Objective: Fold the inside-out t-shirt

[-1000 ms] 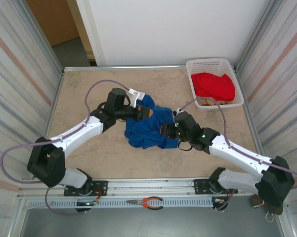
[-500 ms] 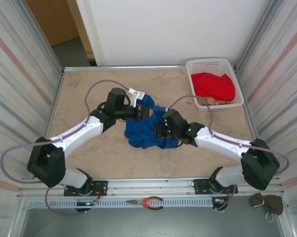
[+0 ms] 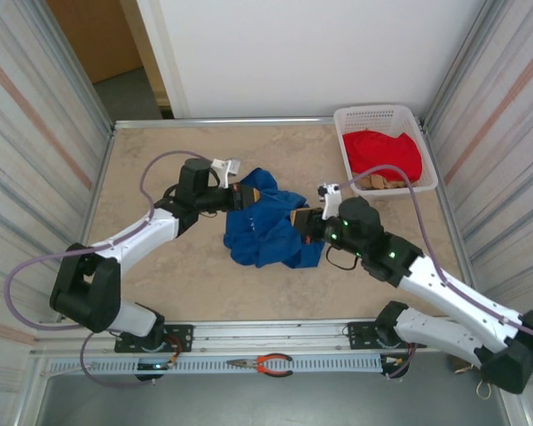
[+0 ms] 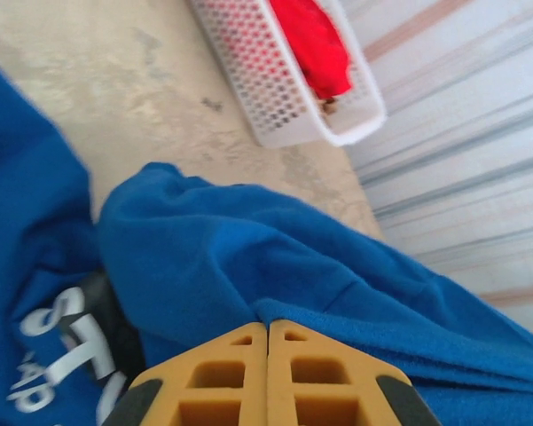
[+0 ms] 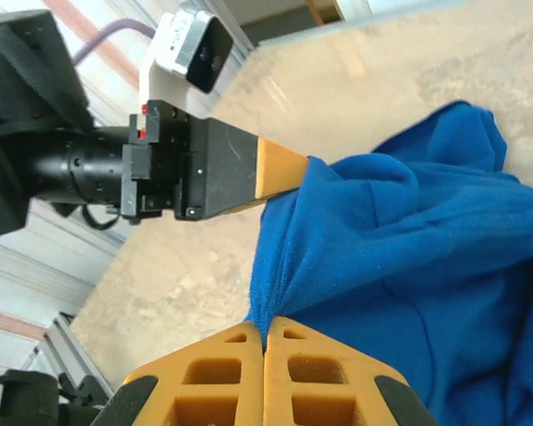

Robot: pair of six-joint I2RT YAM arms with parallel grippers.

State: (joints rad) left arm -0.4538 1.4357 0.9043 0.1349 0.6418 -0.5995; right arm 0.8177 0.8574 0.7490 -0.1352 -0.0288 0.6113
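Observation:
The inside-out t-shirt (image 3: 264, 232) is a crumpled royal-blue heap in the middle of the table. My left gripper (image 3: 251, 194) is shut on a fold at its upper left edge. My right gripper (image 3: 300, 220) is shut on a fold at its right side. In the left wrist view the orange fingers (image 4: 222, 373) pinch a ridge of the t-shirt (image 4: 248, 248), with white lettering (image 4: 58, 351) at lower left. In the right wrist view the gripper (image 5: 266, 333) clamps a bunched edge of the t-shirt (image 5: 408, 257), and the left gripper (image 5: 288, 169) holds the cloth just above.
A white basket (image 3: 377, 113) at the back right holds a red garment (image 3: 384, 153) and a tan cloth (image 3: 386, 183). The basket (image 4: 275, 98) also lies beyond the shirt in the left wrist view. Red-handled pliers (image 3: 268, 363) rest on the front rail. Corrugated walls flank the table.
My right gripper has closed on the shirt's right side and risen. The left gripper has shifted left and back, still holding its fold. The cloth is stretched a little wider.

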